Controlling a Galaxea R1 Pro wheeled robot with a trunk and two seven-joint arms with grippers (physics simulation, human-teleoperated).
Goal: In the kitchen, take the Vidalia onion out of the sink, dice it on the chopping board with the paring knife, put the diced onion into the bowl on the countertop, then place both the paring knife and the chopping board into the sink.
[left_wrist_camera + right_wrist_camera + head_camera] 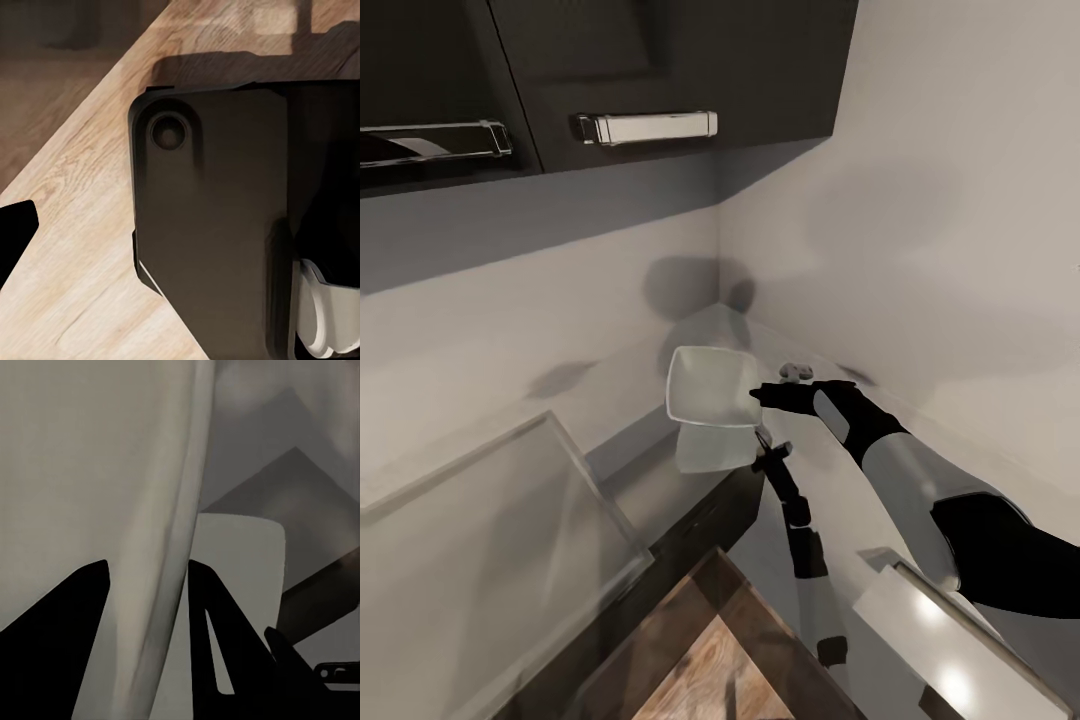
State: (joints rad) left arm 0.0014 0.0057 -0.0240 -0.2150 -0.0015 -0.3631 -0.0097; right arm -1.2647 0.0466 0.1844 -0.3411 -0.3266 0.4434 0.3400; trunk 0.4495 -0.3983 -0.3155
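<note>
**Right Arm Holds the Bowl at the Counter Corner**

Reaching forward, our right arm stretches toward the corner where the two pale walls meet, its black wrist leading and the right gripper (760,393) at the near rim of the bowl (705,385). We see the white bowl upright, its hollow facing up, with a pale reflection on the countertop (830,470) just beneath it. Through the right wrist camera, the two dark fingers (71,607) stand apart with the bowl's curved wall (161,585) running between them; they seem to be clamped on that wall, though the close view makes contact hard to confirm. Just beyond the gripper lies a small grey object (796,371), too small to identify. Our right arm's reflection angles up from below, its end just under the bowl. The left wrist camera shows wood-grain floor (75,225) and a dark robot panel (210,225); we cannot tell how the left gripper stands.
</note>
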